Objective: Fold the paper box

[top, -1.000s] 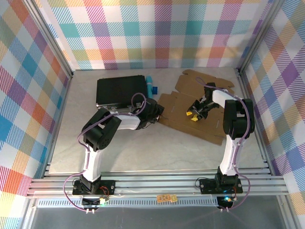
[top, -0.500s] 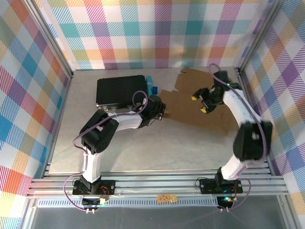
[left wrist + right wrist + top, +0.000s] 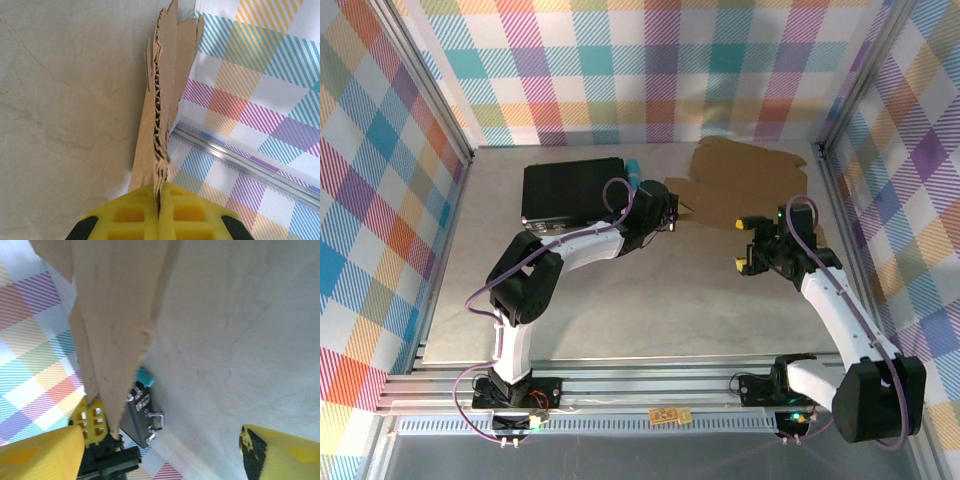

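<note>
The paper box (image 3: 740, 180) is a brown die-cut cardboard sheet at the back right of the table, lifted off the surface along its left side. My left gripper (image 3: 670, 216) is shut on the sheet's left edge. In the left wrist view the yellow fingers (image 3: 130, 215) pinch the corrugated edge of the paper box (image 3: 162, 100), which stands edge-on and runs away toward the plaid wall. My right gripper (image 3: 748, 246) hangs open just in front of the sheet's near edge, holding nothing. The right wrist view looks under the raised paper box (image 3: 115, 315), and the right gripper (image 3: 160, 460) is wide open.
A black rectangular case (image 3: 570, 190) with metal latches (image 3: 147, 415) lies at the back left, with a small teal object (image 3: 633, 166) beside it. Aluminium frame rails and plaid walls enclose the table (image 3: 650, 300).
The left gripper carried the sheet's left edge toward the back and raised it. The right gripper came off the top of the cardboard and rose well above the table.
</note>
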Action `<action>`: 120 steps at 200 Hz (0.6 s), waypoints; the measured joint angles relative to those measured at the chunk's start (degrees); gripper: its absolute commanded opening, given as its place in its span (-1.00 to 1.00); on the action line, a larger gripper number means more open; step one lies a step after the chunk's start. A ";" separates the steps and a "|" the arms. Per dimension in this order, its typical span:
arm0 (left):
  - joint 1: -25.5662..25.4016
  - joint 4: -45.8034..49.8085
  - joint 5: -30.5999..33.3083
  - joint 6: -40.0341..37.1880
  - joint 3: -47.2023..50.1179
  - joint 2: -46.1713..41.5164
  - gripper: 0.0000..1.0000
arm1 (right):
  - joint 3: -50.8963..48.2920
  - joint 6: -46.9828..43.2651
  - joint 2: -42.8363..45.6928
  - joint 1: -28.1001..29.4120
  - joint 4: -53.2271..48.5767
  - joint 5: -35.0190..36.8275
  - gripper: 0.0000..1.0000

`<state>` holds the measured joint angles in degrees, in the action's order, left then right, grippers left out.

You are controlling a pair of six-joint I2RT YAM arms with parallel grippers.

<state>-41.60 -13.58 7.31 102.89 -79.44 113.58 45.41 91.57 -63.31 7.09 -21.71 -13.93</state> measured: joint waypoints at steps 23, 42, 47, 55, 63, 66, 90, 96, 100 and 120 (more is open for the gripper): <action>0.00 0.04 -0.24 0.20 0.00 -0.09 -1.00 | 0.00 0.85 -1.60 0.00 4.76 0.81 0.26; 0.00 0.04 -0.35 0.42 0.04 -0.44 -1.00 | 0.09 0.35 -3.52 -0.33 7.85 1.51 -0.10; 0.00 0.04 -0.35 0.46 0.09 -0.61 -1.00 | 0.17 0.39 -4.15 -0.39 8.24 1.64 -0.19; 0.00 0.02 -0.37 0.55 0.24 -1.01 -1.00 | 0.35 -0.02 -5.18 -0.44 8.61 1.99 -0.28; 0.00 0.02 -0.39 0.66 0.42 -1.42 -1.00 | 0.59 -0.07 -6.03 -0.55 8.66 2.34 -0.32; 0.00 0.02 -0.37 0.68 0.44 -1.55 -1.00 | 0.68 -0.07 -6.21 -0.59 8.61 2.43 -0.33; 0.04 0.02 -0.35 0.83 0.55 -2.67 -1.00 | 3.10 -1.22 -7.61 -0.74 6.12 2.78 -0.19; 0.07 0.02 -0.35 0.83 0.55 -2.89 -1.00 | 3.91 -1.42 -7.91 -0.76 5.68 2.78 -0.09; 0.11 0.02 -0.37 0.83 0.55 -2.99 -1.00 | 4.24 -1.70 -8.02 -0.76 5.68 2.78 -0.05; 0.11 0.02 -0.39 0.83 0.57 -3.28 -1.00 | 4.57 -1.66 -8.13 -0.74 5.44 2.82 -0.02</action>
<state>-41.50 -13.56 6.92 103.72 -78.87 110.30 49.98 89.91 -71.44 6.35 -16.27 -11.11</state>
